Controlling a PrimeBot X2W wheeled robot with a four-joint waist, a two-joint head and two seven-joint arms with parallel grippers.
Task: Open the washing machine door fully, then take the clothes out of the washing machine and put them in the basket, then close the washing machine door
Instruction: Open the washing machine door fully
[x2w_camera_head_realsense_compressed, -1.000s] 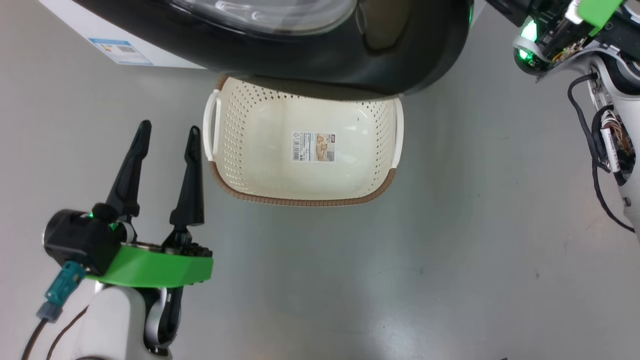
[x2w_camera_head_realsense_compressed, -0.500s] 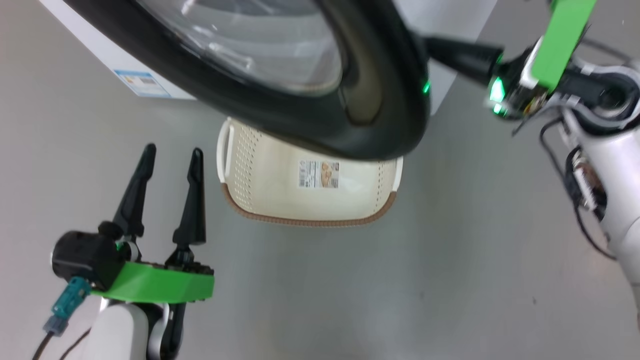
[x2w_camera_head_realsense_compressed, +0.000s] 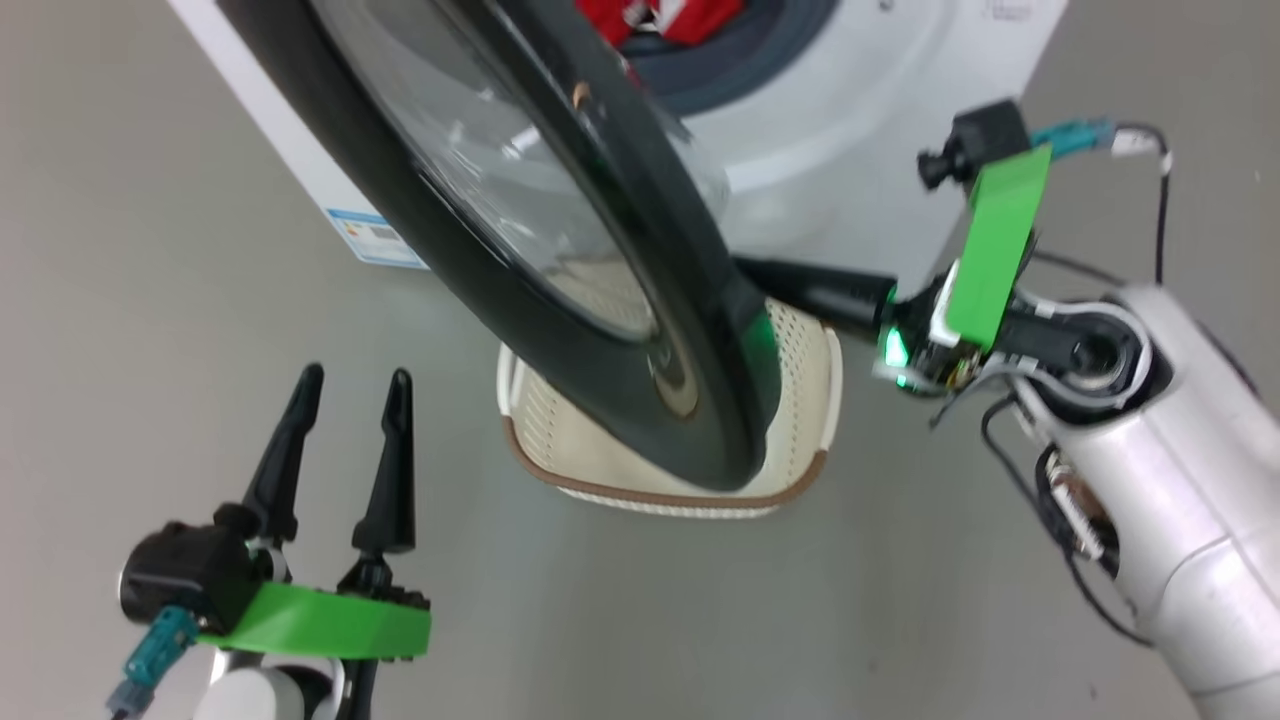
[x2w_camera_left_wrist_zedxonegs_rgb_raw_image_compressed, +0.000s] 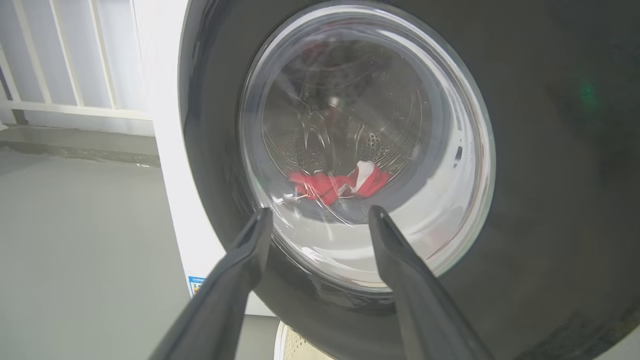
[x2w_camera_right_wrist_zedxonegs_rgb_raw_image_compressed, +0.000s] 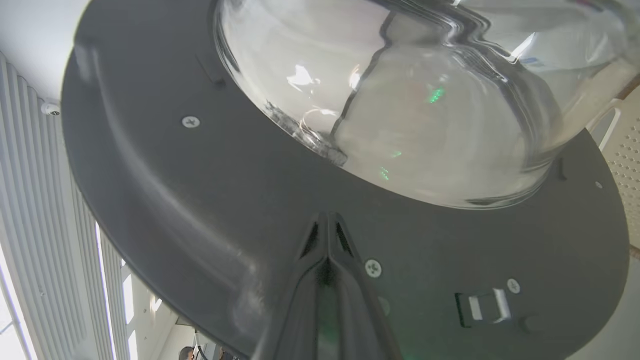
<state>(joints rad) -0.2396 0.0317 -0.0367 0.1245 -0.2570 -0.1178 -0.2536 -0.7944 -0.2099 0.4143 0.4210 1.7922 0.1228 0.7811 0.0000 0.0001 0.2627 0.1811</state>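
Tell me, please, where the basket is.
In the head view, the basket sits on the floor at centre, partly hidden by the washing machine door above it.

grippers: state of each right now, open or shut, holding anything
Left gripper: jaws open, holding nothing.
Right gripper: jaws shut, nothing between them, tips at the inner face of the washing machine door.

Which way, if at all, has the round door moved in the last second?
Yes. The washing machine door has swung wider open, away from the washing machine and across the basket.
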